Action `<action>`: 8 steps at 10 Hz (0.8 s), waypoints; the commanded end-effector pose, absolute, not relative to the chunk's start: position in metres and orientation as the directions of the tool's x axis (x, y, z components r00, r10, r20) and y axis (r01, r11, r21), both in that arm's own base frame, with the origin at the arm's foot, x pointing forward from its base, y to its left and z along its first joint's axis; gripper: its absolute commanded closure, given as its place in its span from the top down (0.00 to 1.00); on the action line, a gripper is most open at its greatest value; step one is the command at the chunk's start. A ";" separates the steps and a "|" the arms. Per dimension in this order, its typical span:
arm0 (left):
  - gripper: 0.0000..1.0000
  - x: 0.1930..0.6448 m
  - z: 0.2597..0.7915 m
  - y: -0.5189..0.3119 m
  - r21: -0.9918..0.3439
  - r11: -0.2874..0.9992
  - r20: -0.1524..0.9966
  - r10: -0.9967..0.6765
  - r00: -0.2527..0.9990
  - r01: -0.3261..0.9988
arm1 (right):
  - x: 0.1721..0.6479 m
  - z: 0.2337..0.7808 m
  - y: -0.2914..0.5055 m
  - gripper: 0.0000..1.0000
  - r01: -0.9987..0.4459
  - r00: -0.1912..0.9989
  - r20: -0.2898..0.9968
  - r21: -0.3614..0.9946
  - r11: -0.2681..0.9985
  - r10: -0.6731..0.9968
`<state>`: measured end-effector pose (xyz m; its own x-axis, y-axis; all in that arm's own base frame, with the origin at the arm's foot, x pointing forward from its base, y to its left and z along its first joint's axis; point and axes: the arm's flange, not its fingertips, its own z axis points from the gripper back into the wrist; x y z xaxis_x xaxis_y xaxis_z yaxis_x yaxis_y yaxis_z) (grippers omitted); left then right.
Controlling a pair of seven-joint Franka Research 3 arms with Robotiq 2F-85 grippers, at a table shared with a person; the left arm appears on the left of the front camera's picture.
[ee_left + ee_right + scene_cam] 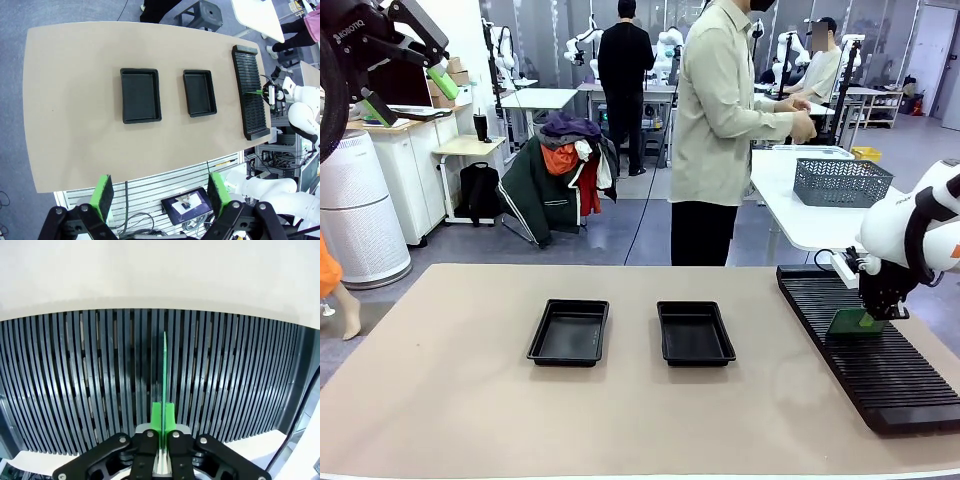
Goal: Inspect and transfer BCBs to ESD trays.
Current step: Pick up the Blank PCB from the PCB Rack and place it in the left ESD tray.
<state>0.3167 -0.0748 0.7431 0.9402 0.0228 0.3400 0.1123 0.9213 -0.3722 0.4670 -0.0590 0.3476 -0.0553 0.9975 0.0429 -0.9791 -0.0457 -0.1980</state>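
A green BCB (845, 322) stands on edge in a slot of the long black ribbed rack (880, 370) at the table's right. My right gripper (868, 318) is shut on its top edge. In the right wrist view the BCB (164, 370) shows edge-on as a thin green line, pinched between the pads of the right gripper (163, 415). Two black ESD trays (568, 303) (692, 306) lie side by side at mid-table, with nothing in them. My left gripper (410, 95) hangs high at the far left, open, and its wrist view looks down past the left gripper (161, 192) at both ESD trays (140, 70) (197, 72).
A person (720, 120) stands at the table's far edge, turned to the right, hands together. A grey mesh basket (840, 182) sits on a white side table behind the rack. The rack (252, 100) runs along the table's right edge.
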 end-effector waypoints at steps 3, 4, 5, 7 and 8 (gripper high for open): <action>1.00 0.316 0.742 -0.074 -0.368 0.924 0.336 0.022 0.942 0.109 | 0.460 0.350 -0.057 0.00 -0.975 -0.053 0.026 -0.217 -0.046 0.998; 1.00 0.316 0.742 -0.074 -0.368 0.924 0.336 0.022 0.942 0.109 | 0.460 0.354 -0.057 0.00 -0.973 -0.052 0.025 -0.224 -0.045 0.998; 1.00 0.316 0.742 -0.074 -0.368 0.924 0.336 0.022 0.942 0.109 | 0.459 0.361 -0.056 0.00 -0.972 -0.053 0.025 -0.231 -0.046 0.998; 1.00 0.316 0.742 -0.074 -0.368 0.924 0.336 0.022 0.942 0.109 | 0.455 0.386 -0.055 0.00 -0.971 -0.046 0.018 -0.236 -0.041 0.999; 1.00 0.316 0.742 -0.074 -0.368 0.924 0.336 0.022 0.942 0.109 | 0.453 0.398 -0.054 0.00 -0.972 -0.033 0.011 -0.233 -0.029 0.999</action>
<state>0.3167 -0.0748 0.7430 0.9402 0.0228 0.3399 0.1123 0.9213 -0.3722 0.4597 -0.0577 0.3866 -0.0576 0.9980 0.0273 -0.9674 -0.0490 -0.2484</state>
